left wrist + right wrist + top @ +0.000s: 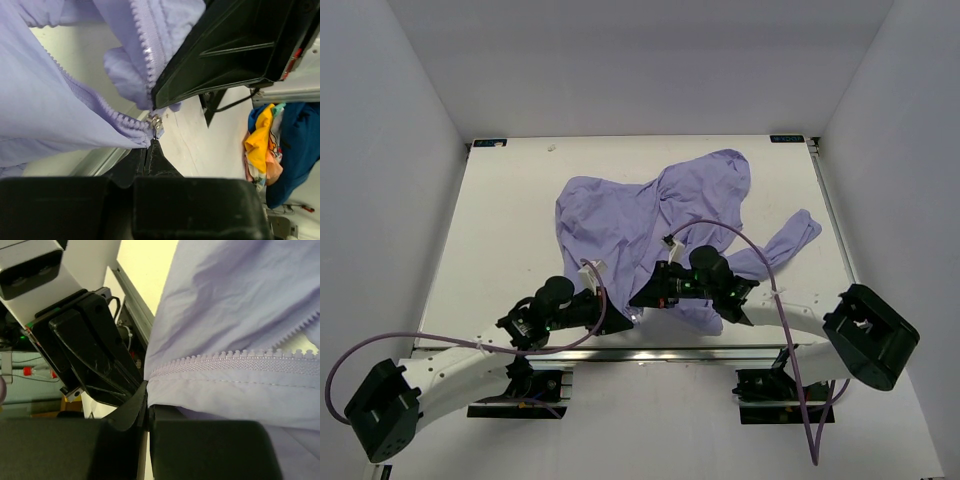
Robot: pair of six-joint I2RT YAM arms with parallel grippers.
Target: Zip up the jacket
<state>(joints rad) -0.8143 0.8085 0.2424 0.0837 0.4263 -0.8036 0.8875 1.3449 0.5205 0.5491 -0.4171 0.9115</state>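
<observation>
The jacket (pixel 620 220) is plain lavender with matching zipper teeth (pixel 235 357); the table (pixel 500 240) is white.

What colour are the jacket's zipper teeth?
The zipper teeth are lavender, matching the soft fabric jacket; right wrist view.

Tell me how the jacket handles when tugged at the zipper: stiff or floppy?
Likely floppy: the jacket lies crumpled in folds, so a tug would probably drag cloth rather than move it whole. Probably light, since the fabric looks thin. The zipper teeth curve with the cloth, so the track may buckle unless kept taut.
</observation>
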